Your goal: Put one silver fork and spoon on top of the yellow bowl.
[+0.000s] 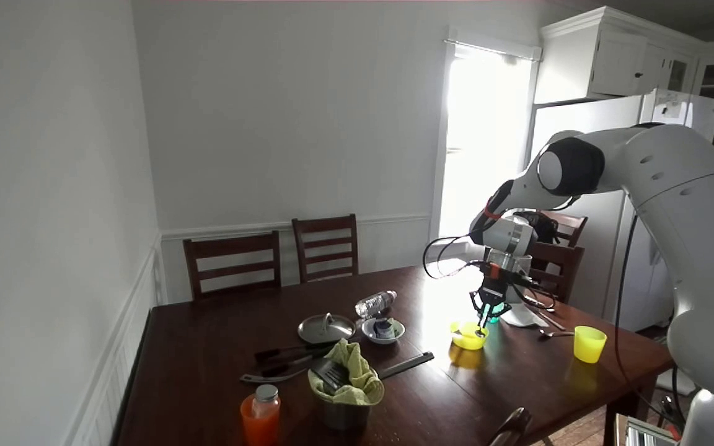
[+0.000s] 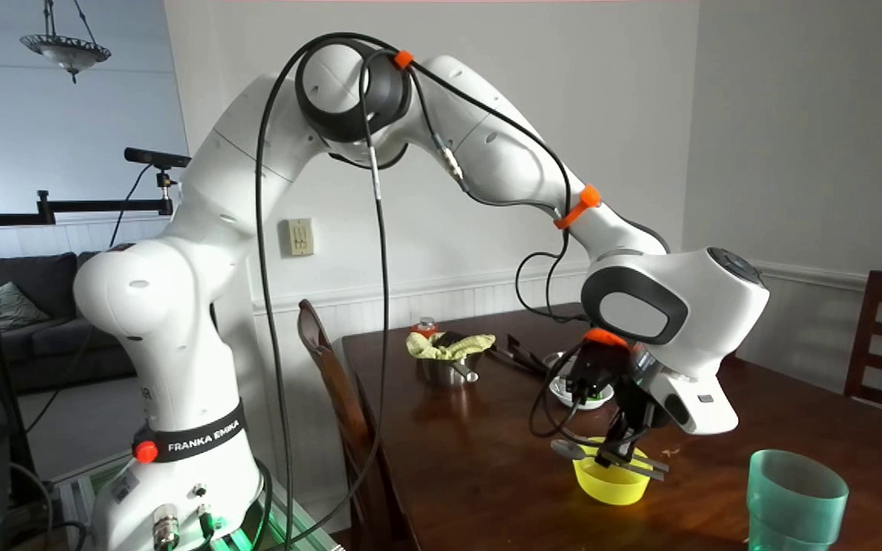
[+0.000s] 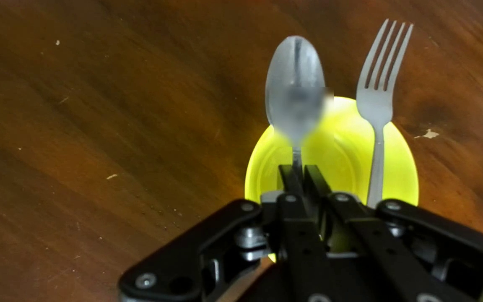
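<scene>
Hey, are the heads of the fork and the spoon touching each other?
Apart. The wrist view shows brown table and yellow bowl between the head of the spoon and that of the fork.

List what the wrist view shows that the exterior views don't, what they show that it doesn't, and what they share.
Only the wrist view: the four tines of the fork, plain enough to count, reaching past the rim of the yellow bowl.

Only the exterior views: the white arm, the teal cup, and the pot with a green cloth in it.

Shared: the yellow bowl, the gripper over it, the spoon and the dark table.
</scene>
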Action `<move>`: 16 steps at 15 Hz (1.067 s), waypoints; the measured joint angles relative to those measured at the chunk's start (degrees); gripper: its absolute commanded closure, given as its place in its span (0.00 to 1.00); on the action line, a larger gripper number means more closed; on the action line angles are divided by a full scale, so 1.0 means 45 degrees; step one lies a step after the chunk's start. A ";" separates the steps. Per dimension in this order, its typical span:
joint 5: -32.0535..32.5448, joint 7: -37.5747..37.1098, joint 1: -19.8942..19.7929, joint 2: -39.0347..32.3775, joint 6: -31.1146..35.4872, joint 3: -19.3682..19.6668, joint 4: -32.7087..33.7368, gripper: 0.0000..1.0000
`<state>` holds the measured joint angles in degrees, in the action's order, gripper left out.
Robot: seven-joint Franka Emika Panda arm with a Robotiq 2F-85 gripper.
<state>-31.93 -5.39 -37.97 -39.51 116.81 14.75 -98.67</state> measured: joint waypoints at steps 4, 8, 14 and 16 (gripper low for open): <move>-0.0009 -0.0285 -0.0042 -0.0333 -0.0203 -0.0090 0.0478 0.98; -0.0009 -0.0640 -0.0039 -0.0577 -0.0301 -0.0201 0.0845 0.98; -0.0008 -0.1048 -0.0030 -0.0912 -0.0517 -0.0278 0.1196 0.98; -0.0008 -0.1134 -0.0030 -0.0982 -0.0562 -0.0278 0.1276 0.98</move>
<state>-31.97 -10.49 -38.10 -43.93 114.28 13.50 -92.93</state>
